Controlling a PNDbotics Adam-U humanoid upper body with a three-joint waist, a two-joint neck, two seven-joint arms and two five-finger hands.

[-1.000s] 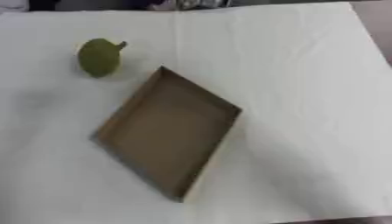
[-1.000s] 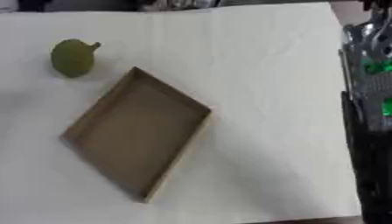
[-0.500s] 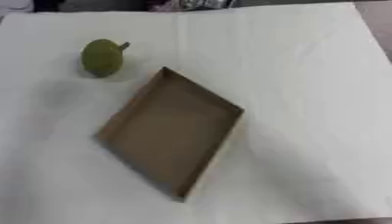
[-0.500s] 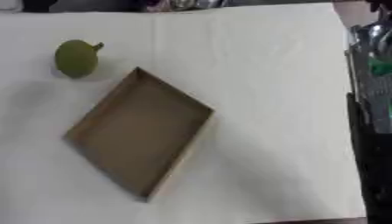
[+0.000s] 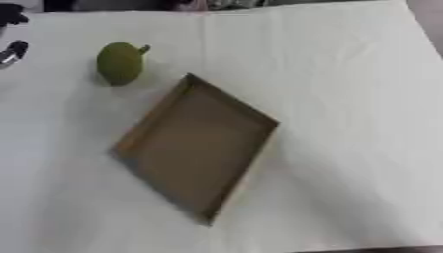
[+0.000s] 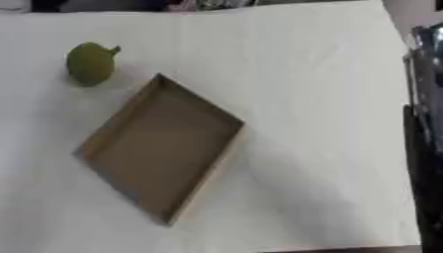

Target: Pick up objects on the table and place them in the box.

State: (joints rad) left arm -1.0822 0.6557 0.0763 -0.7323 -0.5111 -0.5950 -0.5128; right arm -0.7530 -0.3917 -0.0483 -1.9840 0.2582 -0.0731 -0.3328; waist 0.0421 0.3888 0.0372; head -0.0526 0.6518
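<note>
Cardboard, brown and shallow, forms an open rectangular box (image 5: 197,148) lying flat near the middle of the white-covered table (image 5: 346,74), turned so its corners point roughly up, down, left and right. Nothing can be seen inside it. A round green fruit with a short stem (image 5: 119,63) sits on the table beyond the box's upper-left side, near its top corner but apart from it. At the far left edge of the left eye view, a dark and silver part of the left robot hand (image 5: 12,51) shows, well apart from the fruit; whether its fingers are spread or curled cannot be told. Along the right edge of the right eye view runs a dark arm (image 6: 424,148); the right robot hand is partly seen there.
</note>
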